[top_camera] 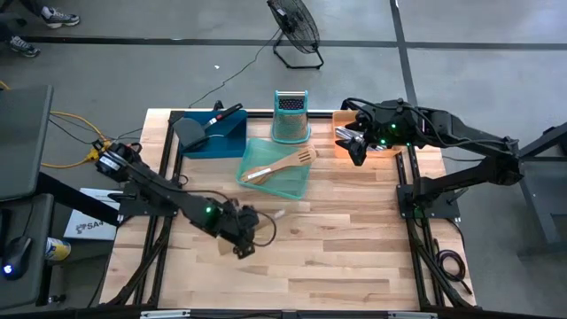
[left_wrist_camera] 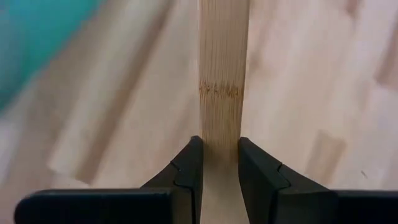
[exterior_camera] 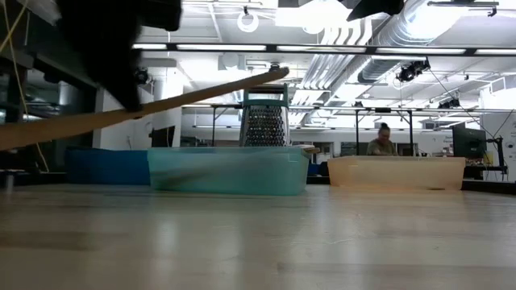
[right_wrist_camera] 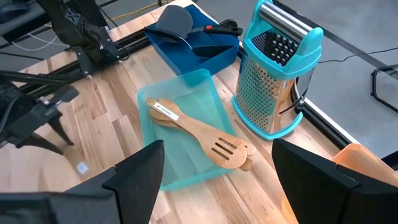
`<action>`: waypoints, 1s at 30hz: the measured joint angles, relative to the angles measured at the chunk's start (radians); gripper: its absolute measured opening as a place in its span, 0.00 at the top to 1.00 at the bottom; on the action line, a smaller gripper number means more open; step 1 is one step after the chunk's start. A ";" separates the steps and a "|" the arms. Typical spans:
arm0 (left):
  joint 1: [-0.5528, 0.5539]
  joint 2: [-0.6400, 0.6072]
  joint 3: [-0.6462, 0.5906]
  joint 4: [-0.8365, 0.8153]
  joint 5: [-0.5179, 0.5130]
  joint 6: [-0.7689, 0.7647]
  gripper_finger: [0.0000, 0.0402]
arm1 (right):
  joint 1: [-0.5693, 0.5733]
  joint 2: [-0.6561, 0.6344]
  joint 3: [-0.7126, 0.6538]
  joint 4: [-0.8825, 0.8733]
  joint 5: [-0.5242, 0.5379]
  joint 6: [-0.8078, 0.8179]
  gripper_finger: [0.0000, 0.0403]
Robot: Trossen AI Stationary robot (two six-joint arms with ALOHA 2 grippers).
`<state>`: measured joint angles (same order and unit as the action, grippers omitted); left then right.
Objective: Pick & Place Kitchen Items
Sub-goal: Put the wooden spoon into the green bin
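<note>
The left gripper (top_camera: 251,232) sat low over the near-left part of the butcher-block table (top_camera: 354,248), its fingers (left_wrist_camera: 189,168) pinched onto the flat handle of a pale wooden utensil (left_wrist_camera: 222,81), which in the low view ran as a long slanted bar (exterior_camera: 161,103) raised off the table top. Beyond it, at the middle of the table, lay the green tray (top_camera: 292,186) holding a wooden slotted spatula (right_wrist_camera: 217,148) and a wooden spoon (right_wrist_camera: 168,113), the two lying crossed on the tray floor. Just behind the green tray stood the box grater (right_wrist_camera: 273,81), upright, with a teal frame and handle. To the left of the grater was the blue tray (top_camera: 226,142) with a black spatula (right_wrist_camera: 174,23) in it and a red-tipped handle (top_camera: 229,112) resting across its rim. The orange tray (top_camera: 341,120) sat at the far right, largely covered from above by the right gripper (top_camera: 354,146), which hovered with its fingers (right_wrist_camera: 140,174) spread wide and nothing between them; silver metal cutlery (top_camera: 344,136) showed in that tray beside it. Black frame rails ran along the table's left and right edges. Around the table the floor was grey concrete with dark tape lines; a black floor fan (top_camera: 297,31) stood behind the table, yellow and orange cables trailed at the left, and a person (exterior_camera: 382,138) sat far off in the room under ceiling ducts and strip lights.
</note>
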<state>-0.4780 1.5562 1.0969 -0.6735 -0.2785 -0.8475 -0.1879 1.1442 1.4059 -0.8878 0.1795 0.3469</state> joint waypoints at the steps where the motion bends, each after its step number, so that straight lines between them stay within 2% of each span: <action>1: 0.013 -0.003 0.000 0.009 -0.020 0.007 0.83 | 0.000 0.000 0.000 0.000 0.000 0.000 0.28; 9: 0.151 -0.017 0.003 0.179 -0.052 0.168 0.83 | 0.000 0.000 0.000 0.000 0.000 -0.001 0.28; 14: 0.242 -0.017 0.039 0.262 0.008 0.293 0.83 | 0.000 0.000 0.000 0.000 0.000 -0.003 0.28; 19: 0.338 -0.017 0.123 0.229 0.118 0.445 0.83 | 0.000 0.000 0.000 0.000 0.000 -0.003 0.28; 30: 0.527 -0.017 0.203 0.199 0.093 0.714 0.83 | 0.000 0.000 0.000 0.001 0.015 0.000 0.28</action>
<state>0.0495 1.5394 1.2995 -0.4750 -0.1854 -0.1331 -0.1879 1.1442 1.4059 -0.8871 0.1942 0.3466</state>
